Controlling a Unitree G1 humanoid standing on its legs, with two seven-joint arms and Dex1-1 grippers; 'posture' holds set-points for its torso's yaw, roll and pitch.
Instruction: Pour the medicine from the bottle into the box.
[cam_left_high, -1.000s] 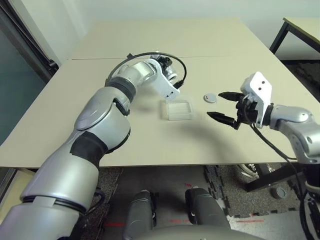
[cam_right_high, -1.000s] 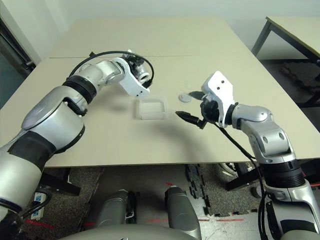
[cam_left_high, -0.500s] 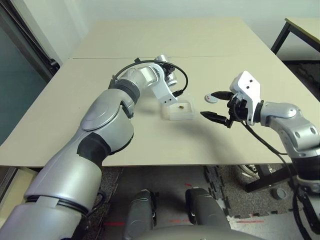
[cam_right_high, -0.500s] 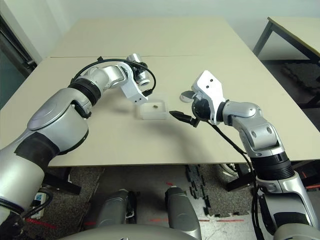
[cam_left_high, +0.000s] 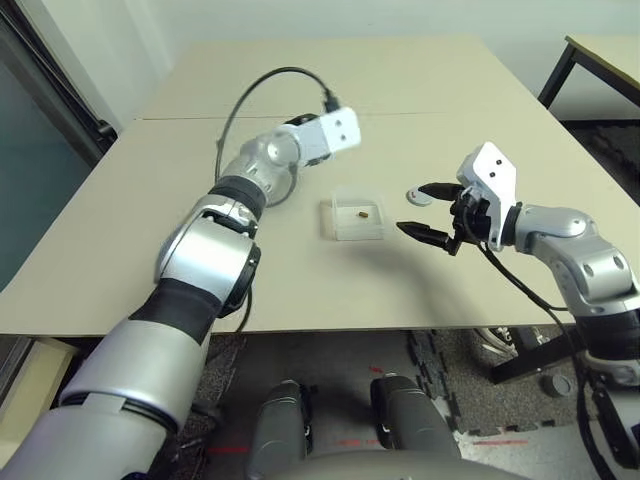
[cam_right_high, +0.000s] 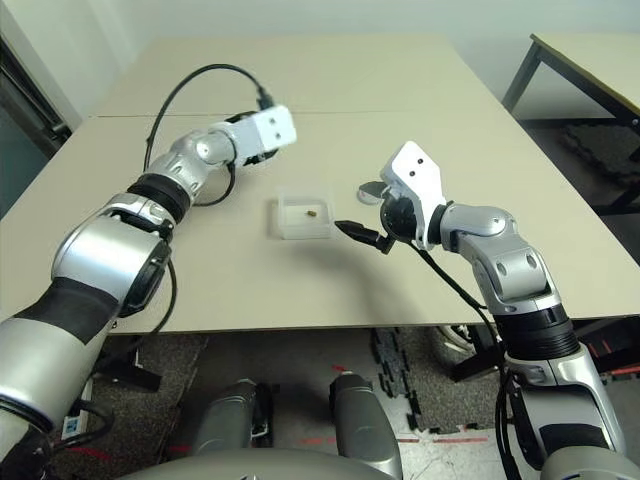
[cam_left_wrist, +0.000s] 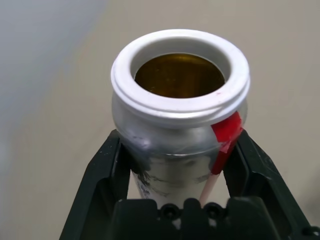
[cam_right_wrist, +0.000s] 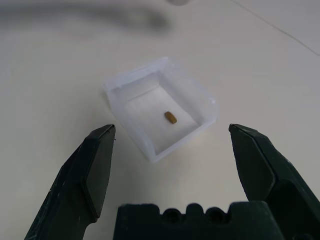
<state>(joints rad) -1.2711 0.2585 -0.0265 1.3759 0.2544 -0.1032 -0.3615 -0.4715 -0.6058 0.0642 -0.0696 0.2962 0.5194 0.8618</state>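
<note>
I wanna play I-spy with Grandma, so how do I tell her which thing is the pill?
On the pale table, find the small clear square box. The pill lies inside it: tiny, brownish, longish, unlike the round white cap outside.

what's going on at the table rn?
The robot's left gripper is shut on the open silver bottle. One small brown pill lies inside the clear box, so the medicine looks poured. The round cap is off, lying on the table. The right gripper is open and holds nothing.
</note>
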